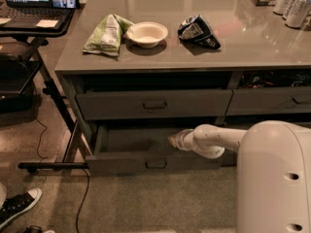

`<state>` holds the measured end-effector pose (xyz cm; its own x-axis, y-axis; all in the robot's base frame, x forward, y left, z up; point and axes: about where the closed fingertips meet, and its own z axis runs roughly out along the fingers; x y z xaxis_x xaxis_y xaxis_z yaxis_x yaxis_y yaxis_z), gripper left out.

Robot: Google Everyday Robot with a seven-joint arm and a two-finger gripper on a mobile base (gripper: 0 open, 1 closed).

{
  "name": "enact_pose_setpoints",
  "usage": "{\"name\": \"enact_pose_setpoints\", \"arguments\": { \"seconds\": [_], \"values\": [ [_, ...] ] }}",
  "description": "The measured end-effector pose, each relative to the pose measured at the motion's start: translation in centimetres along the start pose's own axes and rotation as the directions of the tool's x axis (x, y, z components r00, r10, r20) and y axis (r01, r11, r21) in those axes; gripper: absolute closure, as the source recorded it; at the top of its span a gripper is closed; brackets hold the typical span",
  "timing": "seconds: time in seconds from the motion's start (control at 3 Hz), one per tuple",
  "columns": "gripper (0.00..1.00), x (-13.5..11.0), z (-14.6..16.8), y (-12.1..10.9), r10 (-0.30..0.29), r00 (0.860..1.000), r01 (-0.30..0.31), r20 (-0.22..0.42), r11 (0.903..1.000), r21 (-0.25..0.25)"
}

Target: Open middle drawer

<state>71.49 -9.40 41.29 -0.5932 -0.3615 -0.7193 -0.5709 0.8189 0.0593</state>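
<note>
The middle drawer is a wide grey drawer under the counter, pulled out toward me. Its small rectangular handle sits at the centre of the front, and its plain grey tray shows behind the front. My gripper is at the end of the white arm. It reaches in from the right, just above and behind the drawer's front, a little right of the handle. The grey drawer above is closed.
The counter holds a green bag, a white bowl, a dark chip bag and cans. A laptop cart stands left, with its base bar and a cable on the floor. A shoe is at bottom left.
</note>
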Motion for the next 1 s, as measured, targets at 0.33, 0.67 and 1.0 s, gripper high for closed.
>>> {"name": "enact_pose_setpoints", "arguments": {
  "seconds": [0.33, 0.67, 1.0],
  "values": [
    [1.00, 2.1, -0.9, 0.6, -0.013, 0.997, 0.009, -0.081, 0.9983, -0.058],
    [1.00, 4.8, -3.1, 1.1, -0.093, 0.967, 0.059, -0.236, 0.9876, -0.146],
    [1.00, 6.3, -6.9, -0.6, -0.217, 0.910, 0.143, -0.353, 0.9643, -0.223]
  ]
}}
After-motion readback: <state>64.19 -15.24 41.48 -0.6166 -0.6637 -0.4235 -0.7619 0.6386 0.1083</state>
